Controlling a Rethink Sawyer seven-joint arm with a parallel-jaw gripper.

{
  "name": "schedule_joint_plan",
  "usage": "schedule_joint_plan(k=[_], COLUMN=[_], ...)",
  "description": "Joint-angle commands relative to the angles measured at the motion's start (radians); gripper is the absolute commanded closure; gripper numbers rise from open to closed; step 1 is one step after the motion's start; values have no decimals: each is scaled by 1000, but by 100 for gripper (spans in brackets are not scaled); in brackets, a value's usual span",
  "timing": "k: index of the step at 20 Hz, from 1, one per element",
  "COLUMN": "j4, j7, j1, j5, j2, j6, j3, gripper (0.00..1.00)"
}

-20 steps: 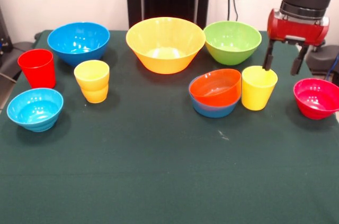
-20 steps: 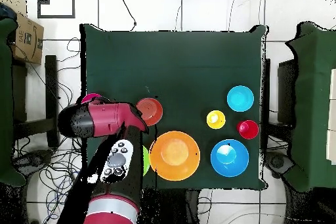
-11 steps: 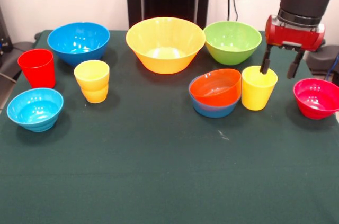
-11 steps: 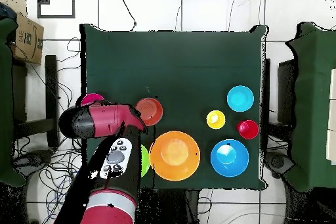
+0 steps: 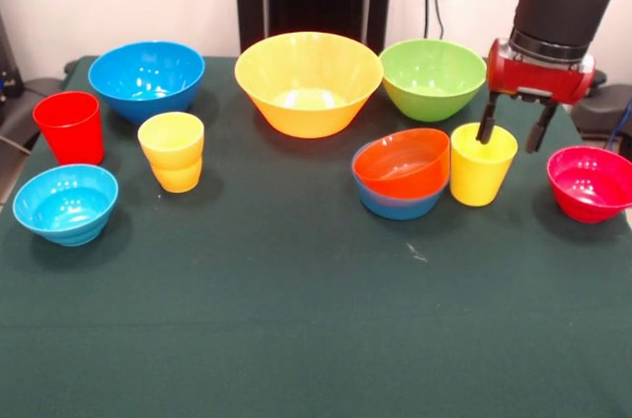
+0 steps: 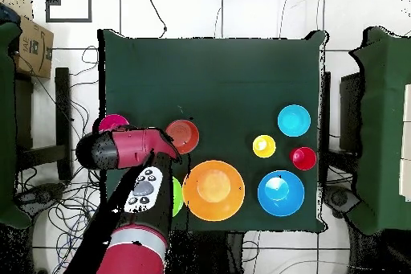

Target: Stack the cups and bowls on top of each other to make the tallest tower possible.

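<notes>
Seven bowls sit spread over the green table (image 5: 296, 319): the large yellow-orange bowl (image 5: 308, 82) at the back between the blue bowl (image 5: 146, 77) and the lime green bowl (image 5: 433, 77), the light-blue bowl (image 5: 65, 203) near the red cup (image 5: 69, 126) and two nested yellow-orange cups (image 5: 172, 151), the orange-red bowl (image 5: 402, 163) nested in a small blue bowl (image 5: 395, 206), and the crimson bowl (image 5: 590, 183) alone at the right edge. Touching that nested pair stands a single yellow cup (image 5: 482, 163), which sits just below the gripper (image 5: 512, 129). The red arm (image 5: 558, 3) comes down nearly upright, and the gripper's two dark fingers (image 5: 485, 122) hang apart, empty, one over the cup's back rim and the other beside it.
</notes>
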Motion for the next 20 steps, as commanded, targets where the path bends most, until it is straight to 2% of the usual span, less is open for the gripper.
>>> schedule_joint_plan(k=[1, 12, 20], j4=[-25, -27, -27], j7=[143, 134, 122], j1=[-18, -31, -40], j5=[22, 22, 20], j2=[94, 143, 153], j6=[-56, -114, -130], j3=[85, 109, 118], gripper=[0, 0, 0])
